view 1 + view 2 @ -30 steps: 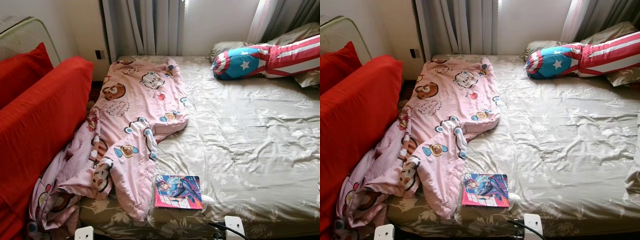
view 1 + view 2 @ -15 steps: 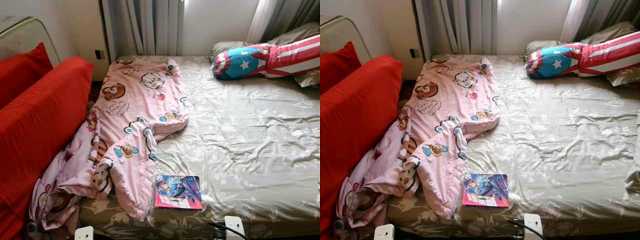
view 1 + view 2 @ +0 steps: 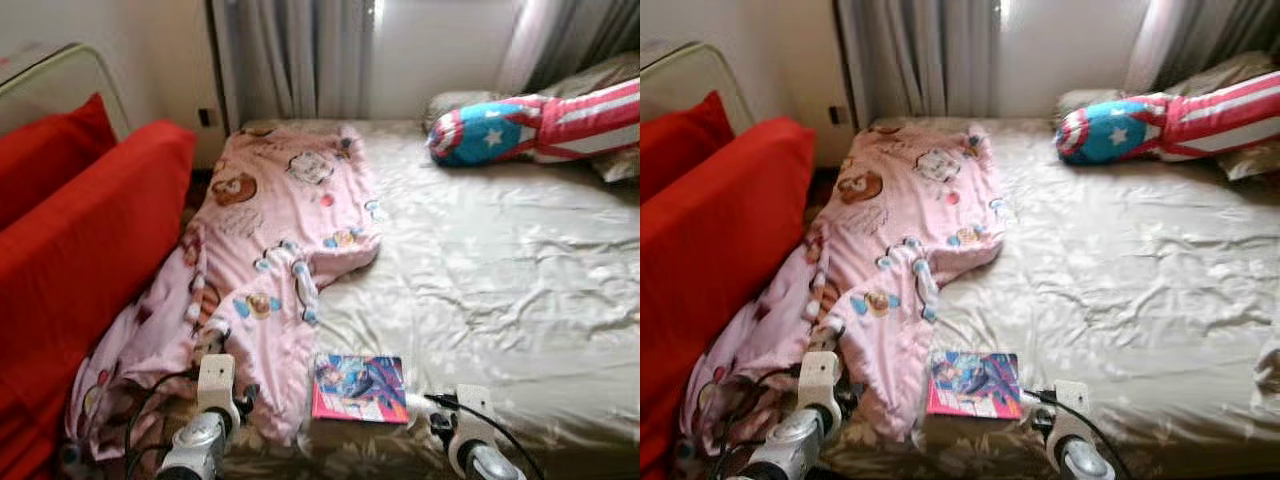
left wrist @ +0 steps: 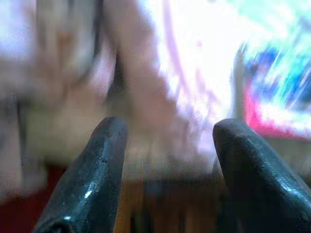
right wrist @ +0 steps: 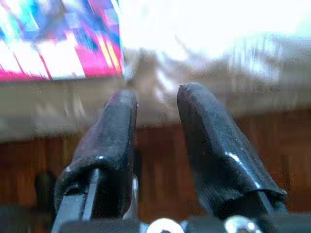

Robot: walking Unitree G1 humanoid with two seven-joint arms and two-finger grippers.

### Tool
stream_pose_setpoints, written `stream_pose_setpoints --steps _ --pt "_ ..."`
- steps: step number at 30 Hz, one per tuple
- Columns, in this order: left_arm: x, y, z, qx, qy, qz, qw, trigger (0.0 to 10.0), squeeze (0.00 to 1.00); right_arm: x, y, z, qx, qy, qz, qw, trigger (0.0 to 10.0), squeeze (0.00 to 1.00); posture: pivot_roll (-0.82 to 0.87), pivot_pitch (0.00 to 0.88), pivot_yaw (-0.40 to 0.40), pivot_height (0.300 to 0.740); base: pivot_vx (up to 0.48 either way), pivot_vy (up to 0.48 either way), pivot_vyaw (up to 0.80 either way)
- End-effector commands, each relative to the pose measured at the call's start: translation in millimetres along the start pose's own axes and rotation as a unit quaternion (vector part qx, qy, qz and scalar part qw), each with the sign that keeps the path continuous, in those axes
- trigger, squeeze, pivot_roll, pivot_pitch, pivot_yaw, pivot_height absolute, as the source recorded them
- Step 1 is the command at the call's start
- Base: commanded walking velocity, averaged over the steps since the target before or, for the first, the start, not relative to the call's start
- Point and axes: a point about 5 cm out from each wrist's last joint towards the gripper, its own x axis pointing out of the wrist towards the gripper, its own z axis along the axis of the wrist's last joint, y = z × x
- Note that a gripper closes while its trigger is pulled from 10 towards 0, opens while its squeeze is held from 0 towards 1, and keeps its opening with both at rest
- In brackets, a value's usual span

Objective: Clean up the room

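Left eye view gives me a bed (image 3: 520, 280) with a beige floral sheet, and on its near edge lies a magazine (image 3: 360, 388) with a pink and blue illustrated cover; its print is too blurred for me to read. Just beside the magazine, on the robot's left, a pink cartoon-print blanket (image 3: 280, 250) runs from the head of the bed down over the side toward the floor. A red cushion (image 3: 80, 270) stands against that side of the bed. At the head end I see a long star-and-stripes pillow (image 3: 530, 125) resting near a grey pillow (image 3: 615, 75), with curtains (image 3: 295, 55) behind. I see no containers here. The left gripper (image 4: 167, 141) is raised at the foot of the bed, its 2 fingers (image 4: 97, 165) spread apart, facing the hanging blanket. The right gripper (image 5: 155, 111) sits low by the bed's edge just to the right of the magazine, its 2 fingers (image 5: 114, 141) slightly parted with nothing between them.
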Motion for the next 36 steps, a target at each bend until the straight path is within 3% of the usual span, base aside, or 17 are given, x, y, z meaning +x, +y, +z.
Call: stream_pose_setpoints --steps 1,16,36 --pt "-3.4 2.3 -14.2 0.004 0.029 0.003 1.0 10.0 0.0 0.2 1.7 -1.2 0.005 0.005 0.001 1.0 10.0 0.0 0.03 0.0 -0.036 0.74 0.0 0.0 0.0" --pt "-2.0 1.8 -9.6 0.001 0.021 0.003 1.0 10.0 0.0 0.6 1.4 3.1 0.02 -0.01 -0.003 1.0 10.0 0.0 0.03 0.0 -0.038 0.74 0.0 0.0 0.0" --pt "-5.6 -3.7 18.8 -0.052 -0.141 -0.017 0.988 10.0 0.0 -5.5 1.1 35.1 0.029 -0.179 0.015 0.983 10.0 0.0 0.02 0.0 -0.055 0.74 0.0 0.0 0.0"
